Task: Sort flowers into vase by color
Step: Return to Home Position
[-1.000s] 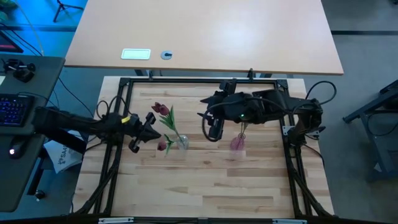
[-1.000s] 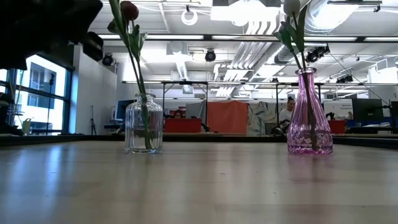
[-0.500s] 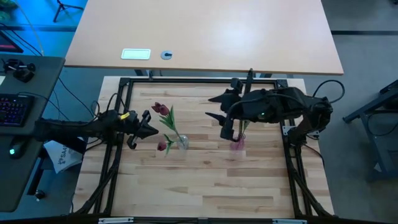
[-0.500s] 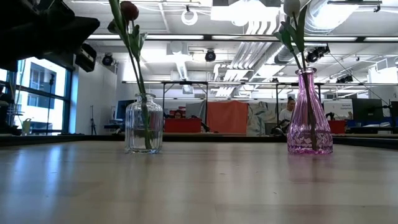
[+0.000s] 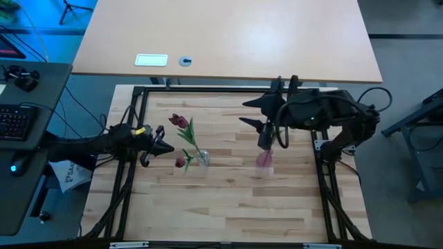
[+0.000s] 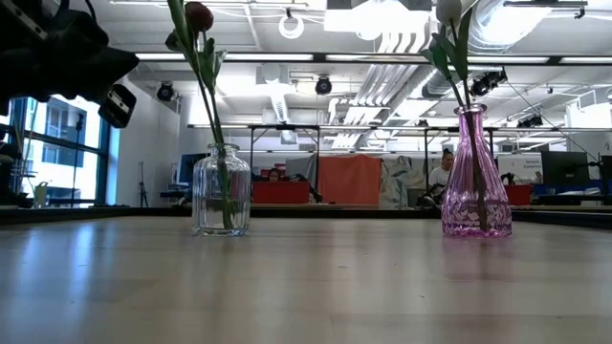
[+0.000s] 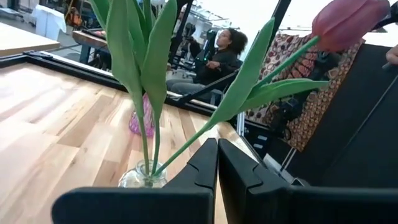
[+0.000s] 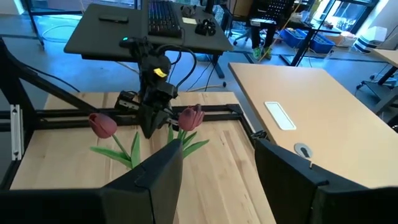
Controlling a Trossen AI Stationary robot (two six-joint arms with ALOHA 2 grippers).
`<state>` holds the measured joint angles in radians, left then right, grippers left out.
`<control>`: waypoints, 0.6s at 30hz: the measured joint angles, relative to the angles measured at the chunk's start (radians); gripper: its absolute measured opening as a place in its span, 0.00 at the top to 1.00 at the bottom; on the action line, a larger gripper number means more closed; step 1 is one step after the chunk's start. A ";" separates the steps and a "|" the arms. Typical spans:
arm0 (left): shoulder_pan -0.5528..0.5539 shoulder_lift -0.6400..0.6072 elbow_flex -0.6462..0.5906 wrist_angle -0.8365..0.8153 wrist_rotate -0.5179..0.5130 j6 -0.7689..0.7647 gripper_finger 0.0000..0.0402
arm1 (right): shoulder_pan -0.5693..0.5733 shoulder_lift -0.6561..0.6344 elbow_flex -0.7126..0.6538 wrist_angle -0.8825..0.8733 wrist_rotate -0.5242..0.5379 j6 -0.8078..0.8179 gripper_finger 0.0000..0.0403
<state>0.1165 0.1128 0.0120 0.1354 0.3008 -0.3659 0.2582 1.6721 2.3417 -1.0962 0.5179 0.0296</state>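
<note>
Both arms have drawn back from the clear vase [image 5: 203, 158], which holds the red flowers [image 5: 180, 122]. Near its left side hangs the left gripper [image 5: 163, 144], jaws together. Farther right stands the pink vase [image 5: 264, 160] with the white flowers [image 6: 448, 11], and over it the right gripper [image 5: 243, 113], jaws apart.
</note>
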 joint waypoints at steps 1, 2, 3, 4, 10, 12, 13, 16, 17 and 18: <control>0.000 -0.010 0.000 -0.010 -0.005 0.001 1.00 | 0.000 -0.003 0.000 0.000 -0.002 0.000 0.51; 0.000 -0.018 0.000 -0.013 -0.008 0.001 1.00 | 0.001 -0.007 0.000 -0.001 -0.005 0.001 0.51; 0.000 -0.024 0.000 -0.024 -0.010 0.001 1.00 | 0.005 -0.010 0.000 -0.005 -0.004 0.011 0.51; 0.000 -0.029 0.000 -0.036 -0.014 0.002 1.00 | 0.006 -0.014 0.000 -0.011 -0.005 0.019 0.51; 0.000 -0.041 0.000 -0.081 -0.031 0.001 1.00 | 0.042 -0.045 0.000 -0.153 0.017 0.123 0.51; 0.000 -0.042 0.000 -0.079 -0.031 0.001 1.00 | 0.058 -0.054 0.000 -0.218 0.041 0.160 0.53; 0.000 -0.042 0.000 -0.080 -0.029 0.001 1.00 | 0.068 -0.059 0.000 -0.247 0.054 0.179 0.55; 0.000 -0.042 0.000 -0.078 -0.019 0.001 1.00 | 0.099 -0.089 0.000 -0.324 0.083 0.211 0.64; 0.000 -0.042 0.000 -0.079 -0.019 0.001 1.00 | 0.111 -0.102 0.000 -0.348 0.085 0.225 0.67; 0.000 -0.042 0.000 -0.077 -0.018 0.001 1.00 | 0.124 -0.117 0.000 -0.373 0.086 0.241 0.71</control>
<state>0.1162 0.0711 0.0120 0.0582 0.2825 -0.3646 0.3818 1.5556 2.3413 -1.4691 0.6037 0.2709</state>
